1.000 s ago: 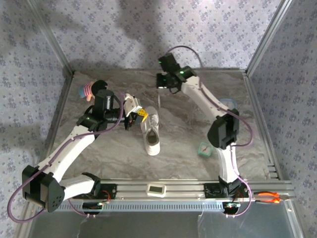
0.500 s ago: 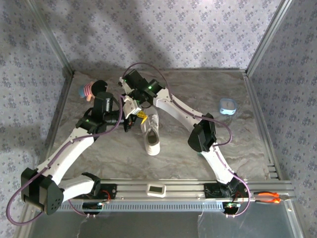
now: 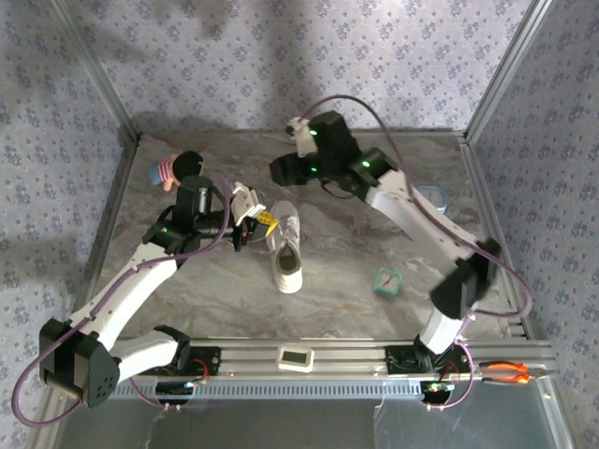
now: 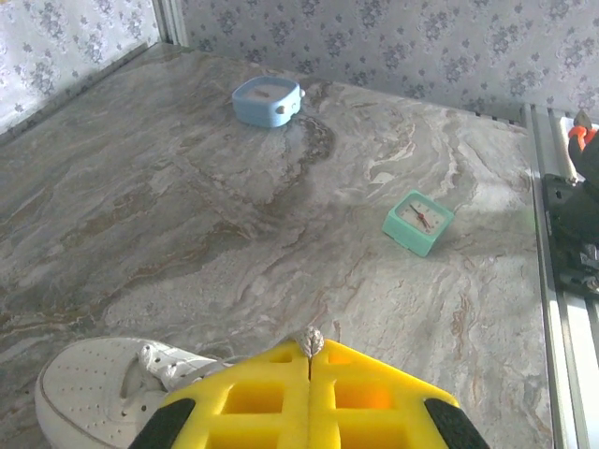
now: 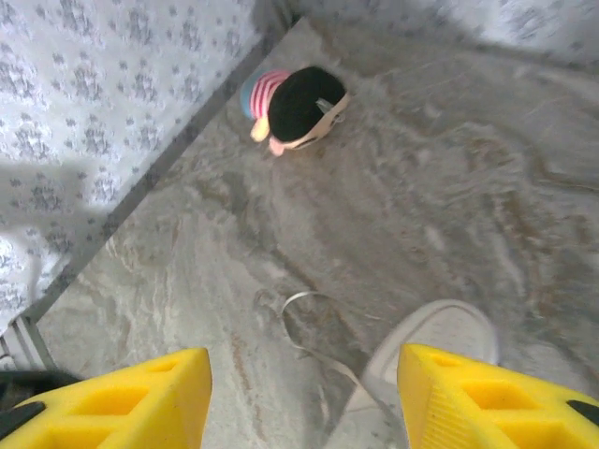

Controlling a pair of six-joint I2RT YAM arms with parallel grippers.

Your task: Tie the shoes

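Loosely, a thin lace (image 5: pixel 284 318) trails off the white sneaker (image 3: pixel 287 257).

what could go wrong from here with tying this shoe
The left gripper pinches just what looks like a lace end, so a pull may slip it free. Nothing seems to pin the sneaker, so tugging could drag it. The open right gripper hangs over a thin lace loop lying flat on the table; it may miss.

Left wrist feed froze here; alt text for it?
Left gripper, yellow jaws shut on a lace end, with the white sneaker toe lower left. A teal clock and a blue clock sit beyond on the marbled table.
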